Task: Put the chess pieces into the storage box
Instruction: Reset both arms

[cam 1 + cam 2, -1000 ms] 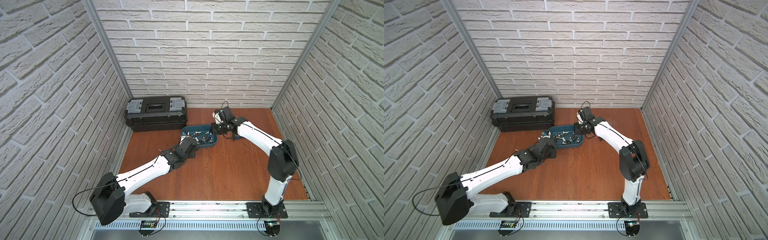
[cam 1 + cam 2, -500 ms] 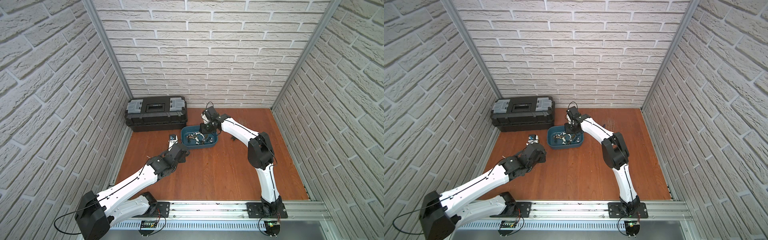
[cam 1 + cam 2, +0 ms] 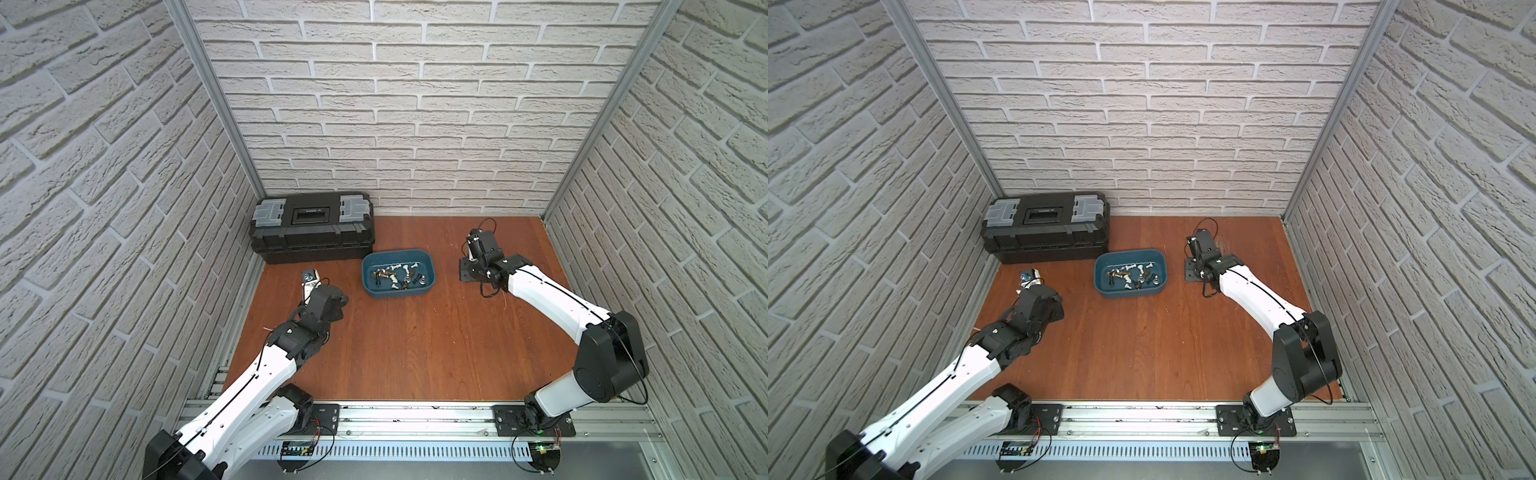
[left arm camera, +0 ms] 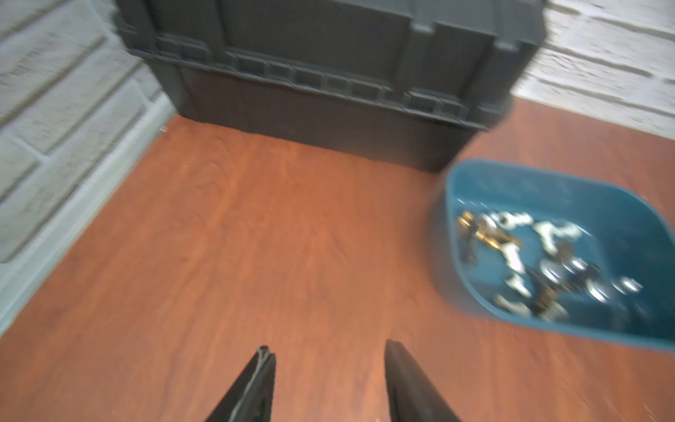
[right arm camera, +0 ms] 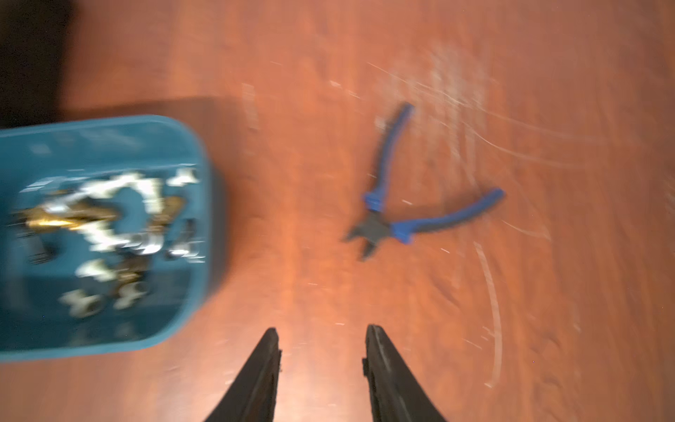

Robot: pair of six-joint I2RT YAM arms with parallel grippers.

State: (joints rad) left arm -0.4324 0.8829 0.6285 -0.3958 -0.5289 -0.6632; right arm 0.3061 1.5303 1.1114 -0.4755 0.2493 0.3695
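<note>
Since a second ago: both arms have left the box and swung out, one to each side. Nothing hangs over the box now.

Far left: black toolbox (image 3: pixel 311 232) against the back wall, lid shut.

Left gripper (image 4: pixel 327 350): pulled back, in front of the toolbox, well apart from the box. Jaws stand moderately apart, nothing between them, bare table (image 3: pixel 415 340) beneath.

Centre: storage box (image 3: pixel 395 294), just beside the toolbox's right front corner, open side up. Its long axis runs across both top views, roughly parallel to the back wall, right end sitting a touch farther back.

Chess pieces (image 3: pixel 399 276) all lie inside it, heaped on the floor of the box toward its middle. White, gold, silver and dark ones are mixed. Most are on their sides, pointing every which way, with no common heading. A few round bases face up in the left wrist view (image 4: pixel 529 263), but it is blurred, so no count.

Right gripper (image 5: pixel 321 330): now to the right of the box, clear of its rim. Jaws are narrowly apart and empty.

Far right: blue-handled pliers (image 5: pixel 394 219) flat on the table ahead of that gripper, handles splayed. Not a task thing.

Reading: both grippers have let go and backed off, and no loose piece shows on the open wood. The job looks finished or very near. Ground under the arms is hidden, so a stray there can't be ruled out.
</note>
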